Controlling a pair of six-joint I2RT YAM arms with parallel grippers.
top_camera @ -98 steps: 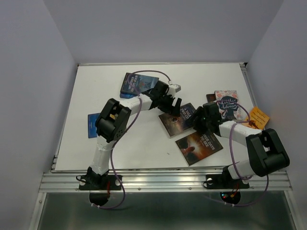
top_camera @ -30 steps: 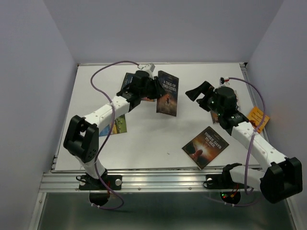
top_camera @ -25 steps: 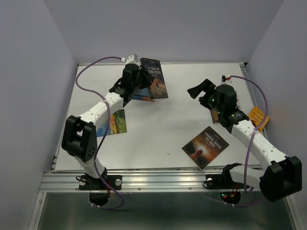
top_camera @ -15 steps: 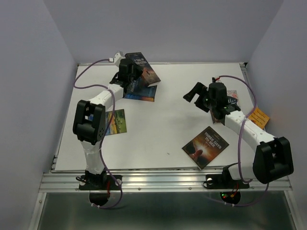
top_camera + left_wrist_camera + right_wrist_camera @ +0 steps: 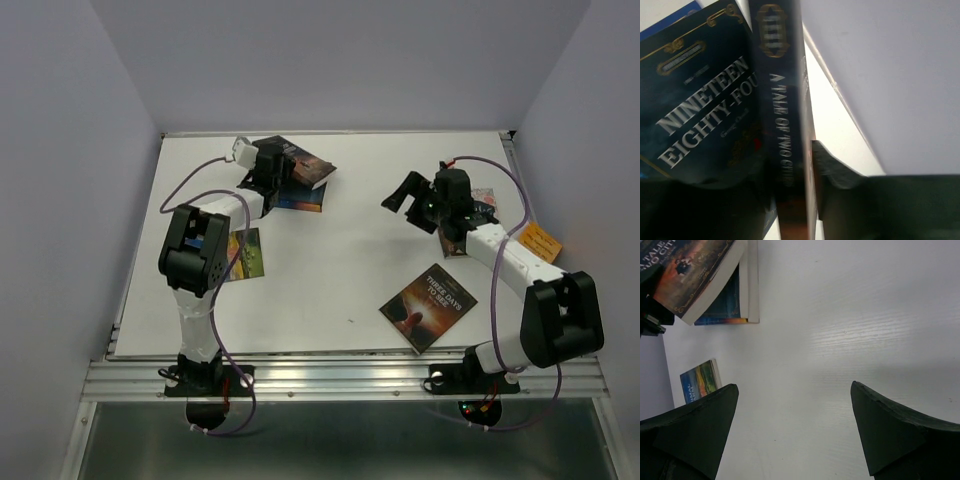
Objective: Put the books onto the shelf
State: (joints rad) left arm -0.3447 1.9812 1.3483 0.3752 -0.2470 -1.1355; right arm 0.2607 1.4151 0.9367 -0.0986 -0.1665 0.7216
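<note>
My left gripper [image 5: 278, 166] is shut on a dark book titled A Tale of Two Cities [image 5: 308, 165], at the table's back left. In the left wrist view its spine [image 5: 785, 125] runs between the fingers [image 5: 840, 172]. It is held tilted over a dark blue book, Nineteen Eighty-Four [image 5: 302, 197] [image 5: 700, 115], which lies flat. A green book [image 5: 246, 254] lies on the left and a brown book [image 5: 428, 306] at the front right. My right gripper [image 5: 404, 191] [image 5: 794, 390] hangs open over bare table. The shelf is out of view.
A pink book [image 5: 484, 197] shows partly behind the right arm at the right side. An orange tag [image 5: 538, 243] lies by the table's right edge [image 5: 520, 190]. Grey walls close the table in at the back and on both sides.
The left arm has swung the held book from the table's middle to the back left, over the dark blue book. The right gripper has risen and moved toward the back and stays open.
</note>
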